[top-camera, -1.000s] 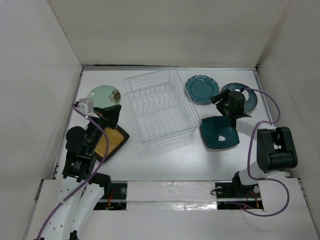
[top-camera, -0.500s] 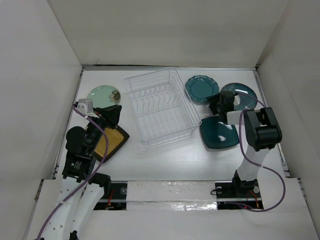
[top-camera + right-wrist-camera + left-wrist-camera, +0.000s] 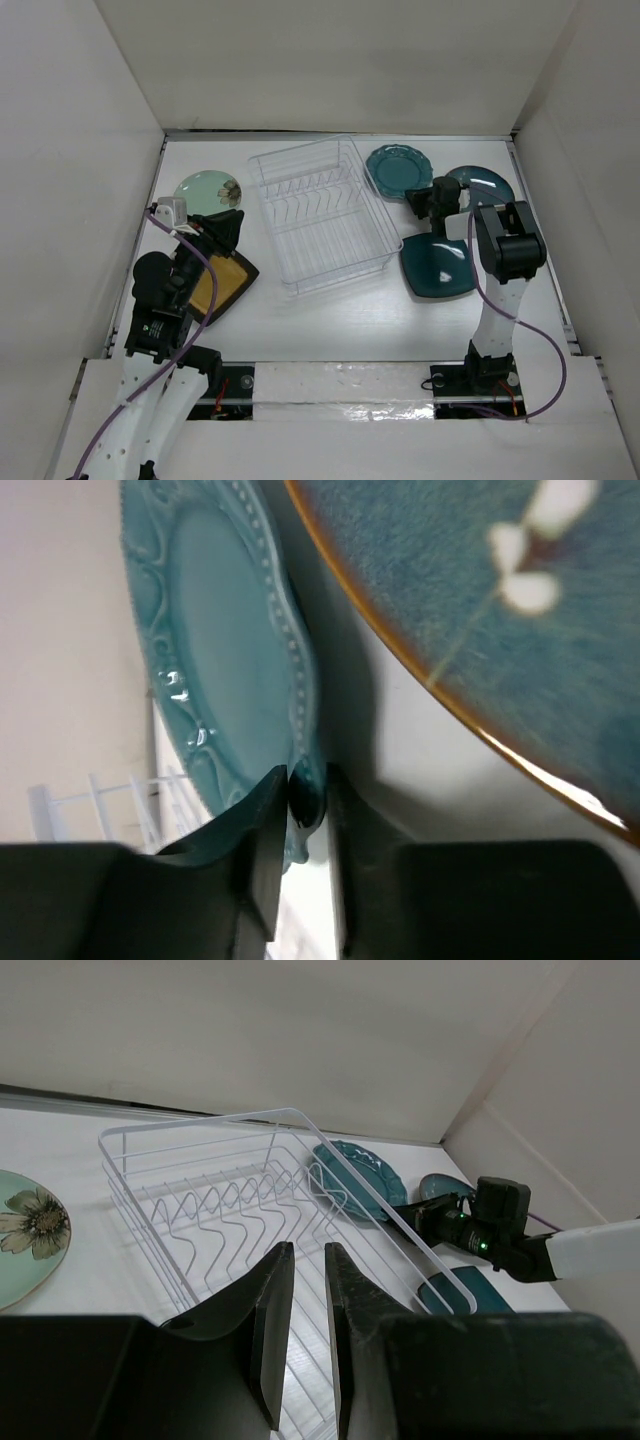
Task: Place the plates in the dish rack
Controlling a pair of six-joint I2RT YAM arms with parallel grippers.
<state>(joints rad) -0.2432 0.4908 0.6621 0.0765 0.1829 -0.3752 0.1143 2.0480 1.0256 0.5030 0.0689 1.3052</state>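
The clear dish rack (image 3: pixel 320 215) (image 3: pixel 250 1200) stands mid-table with no plate in it. My right gripper (image 3: pixel 420 203) (image 3: pixel 308 775) is shut on the near rim of a round dark teal plate (image 3: pixel 398 172) (image 3: pixel 215 630) just right of the rack. A second round teal plate (image 3: pixel 490 188) (image 3: pixel 500 610) lies beside it, and a rounded-square teal one (image 3: pixel 437 265) nearer me. My left gripper (image 3: pixel 222 232) (image 3: pixel 308 1250) hovers over the mustard plate (image 3: pixel 225 283), its jaws narrowly open with nothing between them. The pale green plate (image 3: pixel 208 190) (image 3: pixel 25 1235) lies at the far left.
White walls enclose the table on the left, back and right. The right arm (image 3: pixel 500 245) reaches across the two plates on the right side. The rack's right edge (image 3: pixel 400 1245) runs close to the held plate.
My right gripper has come down and a little left from above the gap between the two round teal plates to the left one and closed on its rim. The left arm has stayed put.
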